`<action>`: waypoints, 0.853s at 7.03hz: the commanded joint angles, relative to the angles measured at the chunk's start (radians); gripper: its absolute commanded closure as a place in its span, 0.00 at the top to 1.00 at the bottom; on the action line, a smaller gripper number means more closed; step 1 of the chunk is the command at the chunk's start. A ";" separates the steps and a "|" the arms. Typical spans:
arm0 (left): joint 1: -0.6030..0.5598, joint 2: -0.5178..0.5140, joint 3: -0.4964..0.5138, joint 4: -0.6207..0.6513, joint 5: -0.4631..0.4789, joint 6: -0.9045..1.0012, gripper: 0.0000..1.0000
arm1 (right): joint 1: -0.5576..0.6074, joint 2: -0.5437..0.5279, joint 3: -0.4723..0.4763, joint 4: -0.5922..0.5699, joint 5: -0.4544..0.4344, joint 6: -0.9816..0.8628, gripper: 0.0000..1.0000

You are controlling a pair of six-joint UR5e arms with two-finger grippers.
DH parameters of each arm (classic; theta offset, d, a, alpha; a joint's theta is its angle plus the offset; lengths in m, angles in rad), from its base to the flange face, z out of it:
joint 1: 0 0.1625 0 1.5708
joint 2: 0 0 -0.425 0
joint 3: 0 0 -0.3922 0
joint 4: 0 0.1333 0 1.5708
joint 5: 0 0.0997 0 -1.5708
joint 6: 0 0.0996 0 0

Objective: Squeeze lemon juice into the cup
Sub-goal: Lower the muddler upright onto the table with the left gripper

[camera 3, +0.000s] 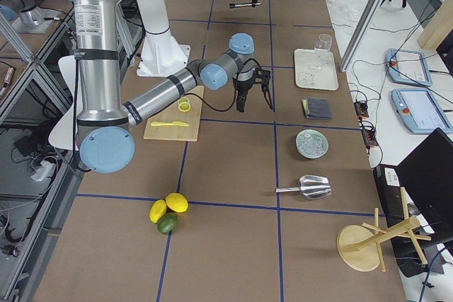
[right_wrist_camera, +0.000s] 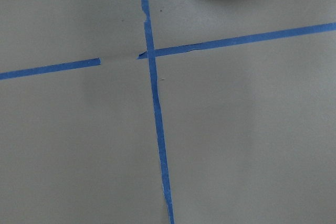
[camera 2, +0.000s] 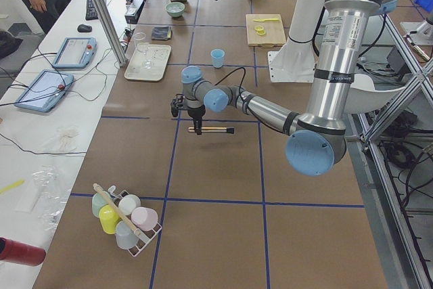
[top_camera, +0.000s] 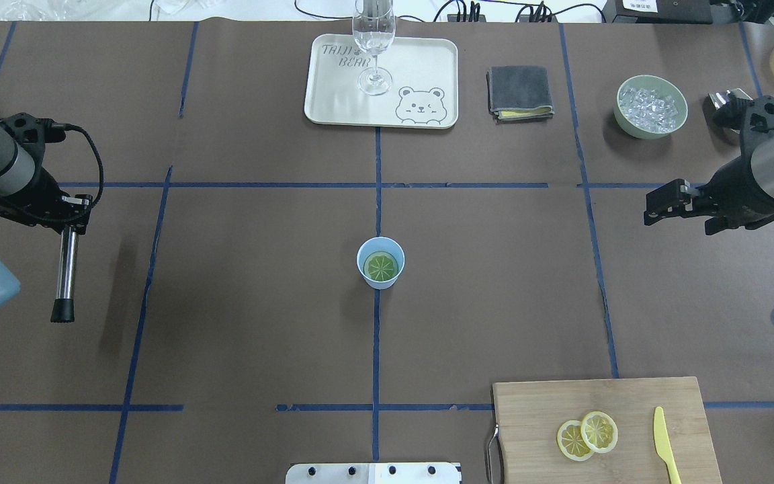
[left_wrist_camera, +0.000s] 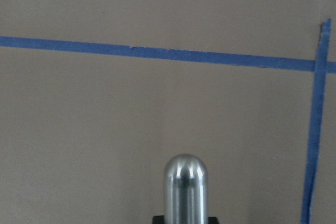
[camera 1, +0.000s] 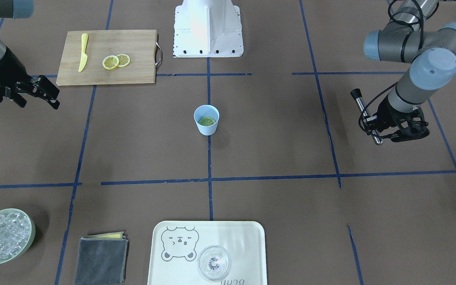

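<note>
The light-blue cup [camera 1: 206, 126] [top_camera: 381, 279] stands at the middle of the table with one lime slice [camera 1: 207, 121] [top_camera: 381, 267] lying flat inside it. Two lemon slices [camera 1: 111, 62] [top_camera: 598, 431] overlap on the wooden cutting board [camera 1: 133, 47] [top_camera: 541, 417]. My left gripper [camera 1: 375, 128] [top_camera: 71, 212] is shut on a metal rod with a black tip [camera 1: 364, 113] [top_camera: 64, 269] [left_wrist_camera: 184, 187], held far to the side of the cup. My right gripper [camera 1: 56, 101] [top_camera: 649, 208] is open and empty, well away from the cup and the board.
A yellow knife [camera 1: 83, 52] [top_camera: 664, 444] lies on the board. A tray [camera 1: 247, 237] [top_camera: 333, 87] with a clear glass [camera 1: 213, 263] [top_camera: 373, 40], a grey cloth [camera 1: 101, 259] [top_camera: 520, 91] and a green bowl of ice [camera 1: 30, 233] [top_camera: 629, 124] line the far edge.
</note>
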 commanded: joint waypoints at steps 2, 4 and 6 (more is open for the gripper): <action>0.000 0.001 0.047 -0.041 -0.001 0.082 0.00 | 0.000 -0.001 0.008 0.000 0.001 0.009 1.00; 0.002 -0.001 0.067 -0.035 -0.014 0.078 0.00 | -0.002 -0.001 0.004 0.000 0.001 0.009 1.00; 0.003 -0.001 0.076 -0.036 -0.017 0.078 0.00 | -0.002 0.001 0.002 0.000 0.001 0.009 1.00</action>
